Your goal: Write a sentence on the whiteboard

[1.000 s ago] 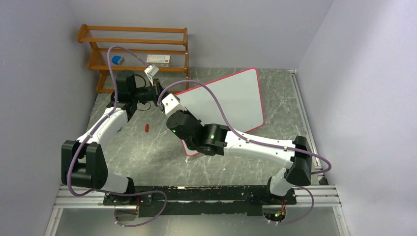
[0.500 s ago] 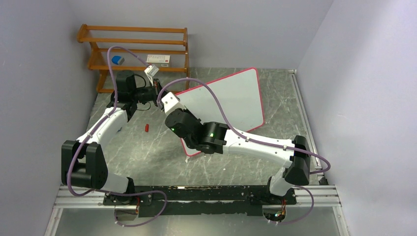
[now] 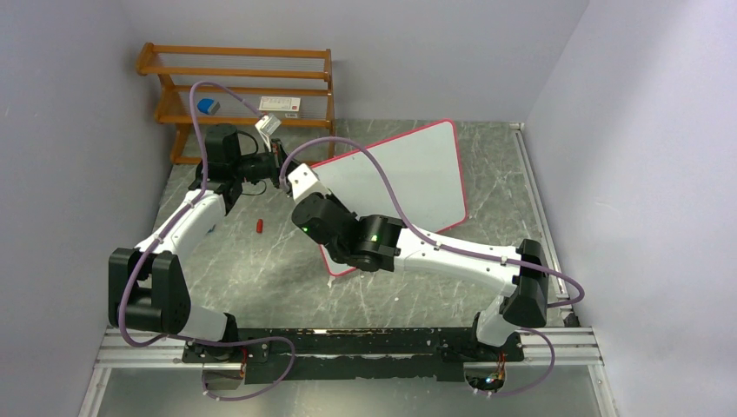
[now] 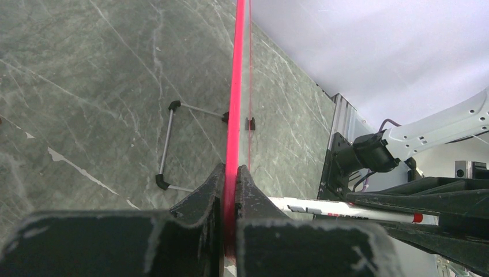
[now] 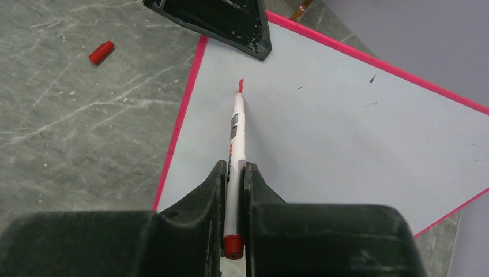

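Note:
The whiteboard (image 3: pixel 408 174), white with a thin red-pink frame, stands tilted on the table's far side. My left gripper (image 4: pixel 232 170) is shut on the red frame edge (image 4: pixel 235 104) at the board's upper left corner. My right gripper (image 5: pixel 233 167) is shut on a white marker (image 5: pixel 236 130) with a red end plug. The marker's tip touches the board's face (image 5: pixel 346 127) just below the left gripper's finger (image 5: pixel 230 23). Of the sentence, only a short red stroke (image 5: pixel 240 85) shows at the tip. The marker (image 4: pixel 346 209) also appears in the left wrist view.
A red marker cap (image 3: pixel 259 227) lies on the marble table left of the board. A wooden slatted rack (image 3: pixel 235 87) holding a blue item (image 3: pixel 207 106) and a white box (image 3: pixel 280 104) stands at the far left. The board's wire stand (image 4: pixel 167 144) rests behind it.
The right wrist has stayed near the board's upper left corner with the marker. The left arm holds still on the frame.

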You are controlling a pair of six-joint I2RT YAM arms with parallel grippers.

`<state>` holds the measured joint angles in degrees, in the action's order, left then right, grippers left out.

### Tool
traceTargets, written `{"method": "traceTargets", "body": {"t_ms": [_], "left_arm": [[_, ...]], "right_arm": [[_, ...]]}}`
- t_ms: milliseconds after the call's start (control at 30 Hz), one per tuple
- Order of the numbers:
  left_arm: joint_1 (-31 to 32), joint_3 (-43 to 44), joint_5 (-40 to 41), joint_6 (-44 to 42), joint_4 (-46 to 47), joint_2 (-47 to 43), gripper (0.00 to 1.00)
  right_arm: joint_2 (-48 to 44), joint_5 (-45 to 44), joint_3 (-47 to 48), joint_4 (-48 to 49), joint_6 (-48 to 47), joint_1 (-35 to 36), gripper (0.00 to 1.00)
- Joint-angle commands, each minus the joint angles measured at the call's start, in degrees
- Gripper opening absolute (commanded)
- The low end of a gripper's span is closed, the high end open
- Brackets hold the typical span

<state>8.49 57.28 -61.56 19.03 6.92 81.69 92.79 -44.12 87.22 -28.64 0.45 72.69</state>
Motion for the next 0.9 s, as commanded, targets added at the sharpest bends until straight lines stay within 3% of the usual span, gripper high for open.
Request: {"method": "traceTargets", "body": {"t_ms": [0, 867], "left_arm": [[1.4, 0.5, -0.2, -1.6, -3.5, 0.2, 0.05], [1.4, 0.5, 0.3, -1.9, -4.0, 0.2, 0.05]], "right_arm": [[0.2, 0.9, -0.4, -1.8, 2.4, -0.4, 0.0], [-2.1, -0.1, -4.6, -5.4, 8.2, 1.8, 0.0]]}}
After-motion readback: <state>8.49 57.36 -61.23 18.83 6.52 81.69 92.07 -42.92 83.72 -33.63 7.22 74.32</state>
